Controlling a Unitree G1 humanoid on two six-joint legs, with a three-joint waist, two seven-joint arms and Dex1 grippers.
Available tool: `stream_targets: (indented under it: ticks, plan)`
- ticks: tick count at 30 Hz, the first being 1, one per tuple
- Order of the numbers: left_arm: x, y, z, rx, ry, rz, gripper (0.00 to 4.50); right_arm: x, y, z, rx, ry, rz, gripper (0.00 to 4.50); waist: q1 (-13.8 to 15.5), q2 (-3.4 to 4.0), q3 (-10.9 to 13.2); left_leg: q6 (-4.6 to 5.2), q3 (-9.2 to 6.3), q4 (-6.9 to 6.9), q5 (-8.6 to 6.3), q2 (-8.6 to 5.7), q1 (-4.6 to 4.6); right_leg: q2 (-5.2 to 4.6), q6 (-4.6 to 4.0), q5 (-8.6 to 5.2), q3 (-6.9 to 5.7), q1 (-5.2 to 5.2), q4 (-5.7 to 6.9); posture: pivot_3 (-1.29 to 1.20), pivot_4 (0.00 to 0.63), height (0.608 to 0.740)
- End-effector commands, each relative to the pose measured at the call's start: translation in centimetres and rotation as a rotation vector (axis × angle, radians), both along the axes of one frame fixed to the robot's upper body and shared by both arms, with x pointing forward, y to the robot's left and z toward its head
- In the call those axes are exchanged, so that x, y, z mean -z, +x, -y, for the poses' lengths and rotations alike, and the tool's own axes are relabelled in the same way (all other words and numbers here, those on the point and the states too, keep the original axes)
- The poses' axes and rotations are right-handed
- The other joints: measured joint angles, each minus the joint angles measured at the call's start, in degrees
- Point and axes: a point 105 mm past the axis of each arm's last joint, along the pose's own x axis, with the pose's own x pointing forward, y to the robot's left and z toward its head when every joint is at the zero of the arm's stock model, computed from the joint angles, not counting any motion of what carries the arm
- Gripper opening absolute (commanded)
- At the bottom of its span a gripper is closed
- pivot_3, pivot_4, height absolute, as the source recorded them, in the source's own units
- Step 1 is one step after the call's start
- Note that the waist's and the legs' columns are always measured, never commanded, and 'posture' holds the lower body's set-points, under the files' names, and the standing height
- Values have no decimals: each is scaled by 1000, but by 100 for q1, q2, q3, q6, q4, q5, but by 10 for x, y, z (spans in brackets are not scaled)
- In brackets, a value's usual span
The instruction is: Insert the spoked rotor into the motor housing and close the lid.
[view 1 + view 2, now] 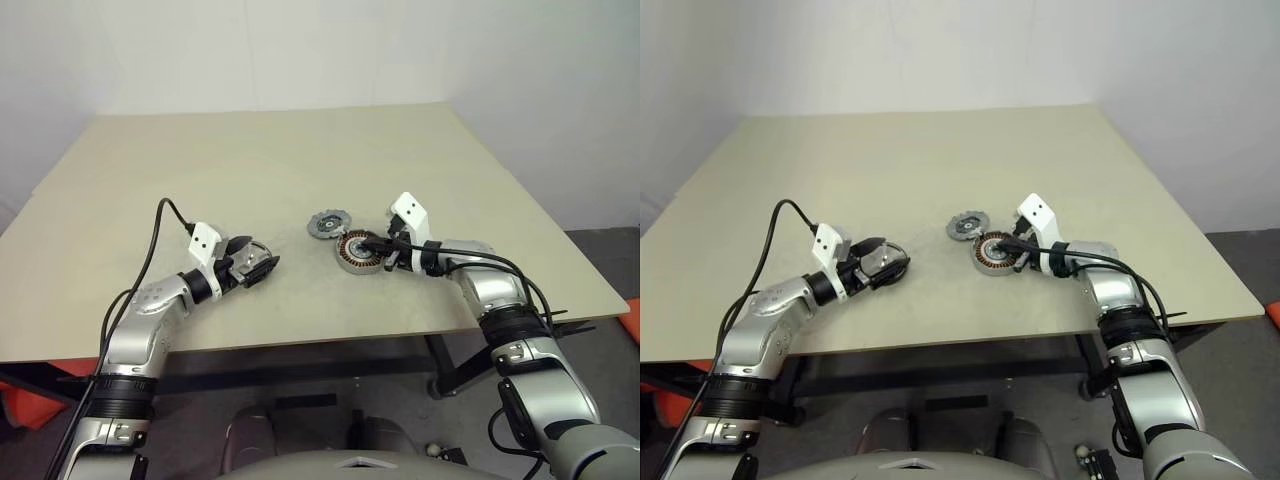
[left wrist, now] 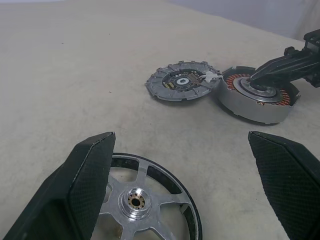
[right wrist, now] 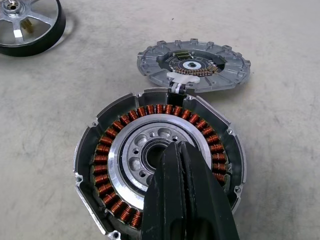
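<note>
The spoked rotor (image 2: 145, 200) lies flat on the bench (image 1: 300, 160) nearest the camera in the left wrist view, between the wide-open jaws of the left gripper (image 2: 192, 195), which hold nothing. It is a silver wheel with flat spokes running from a small bright hub to a dark rim. I judge it light, stiff and fairly slick; its thinness leaves little to pinch from above, so the rim edges, taken across the wheel, look like the best hold.

Well to the right sits the motor housing (image 3: 160, 165), a short round metal cup with a ring of copper-coloured windings around a pale drilled hub. The right gripper (image 3: 185, 165) has its jaws pressed shut, empty, their tip resting at the hub. The windings look delicate and are best left untouched.

The lid (image 3: 195, 65), a grey disc with a notched edge, lies open just beside the housing, joined at a small white tab.
</note>
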Motion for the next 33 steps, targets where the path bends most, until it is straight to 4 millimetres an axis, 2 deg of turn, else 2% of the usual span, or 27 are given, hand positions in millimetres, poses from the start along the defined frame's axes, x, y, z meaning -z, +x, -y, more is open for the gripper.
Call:
stream_targets:
  ticks: [1, 6, 10, 13, 18, 24, 27, 30, 33]
  plan:
    - [-18, 2, -6, -33, -38, 50, 4500, -23, 10, 2, 18, 26, 69, 50, 0, 0, 0, 0, 0, 1, 0, 0, 0, 0, 0, 0, 0, 0, 0, 0, 0, 740]
    - [-19, 4, -30, -178, -139, -56, 4500, -44, 10, -3, -6, 60, 128, 50, -4, 0, 0, 1, 0, 0, -1, 0, -6, 1, -1, 0, 0, -5, 0, 0, 0, 740]
    - [-12, -1, -48, -257, -229, -215, 4500, -54, 10, -7, -14, 71, 158, 50, -10, 0, 0, 1, 0, 0, -1, 0, -9, 2, -2, 0, 0, -8, 1, 0, 0, 740]
    - [-3, -8, -53, -274, -267, -307, 4500, -58, 10, -8, -17, 72, 169, 50, -9, 0, 0, 2, 0, 1, -1, -1, -7, 2, -1, 0, 0, -6, 0, 0, 0, 740]
    - [10, -11, -42, -255, -346, -415, 4500, -61, 10, -10, -25, 73, 182, 50, 10, 0, 0, 1, -1, 2, -1, -2, -8, 1, -1, 0, -1, -4, 0, 0, 0, 740]
    - [19, -1, -18, -226, -448, -499, 4500, -62, 10, -10, -28, 66, 188, 50, 9, 0, 0, 1, -2, 5, 0, -1, -7, 1, 0, 0, -1, -1, 0, 0, 0, 740]
    - [26, 1, -13, -232, -463, -537, 4500, -63, 11, -8, -21, 62, 192, 50, 8, 0, 0, 1, -3, 5, -1, -3, -6, 0, 0, 0, -1, 1, -1, 0, 0, 740]
    - [28, 1, -13, -252, -486, -551, 3892, -63, 10, -5, -10, 59, 194, 0, 15, 1, 0, 2, -3, 5, -1, -5, -5, 0, 0, 0, -1, 4, -2, 0, 0, 740]
    - [28, -1, -14, -254, -500, -558, 2878, -64, 11, -3, 1, 58, 196, 0, 13, 1, 0, 4, -4, 6, -2, -5, -3, -1, 0, 0, -1, 8, -5, 0, 0, 740]
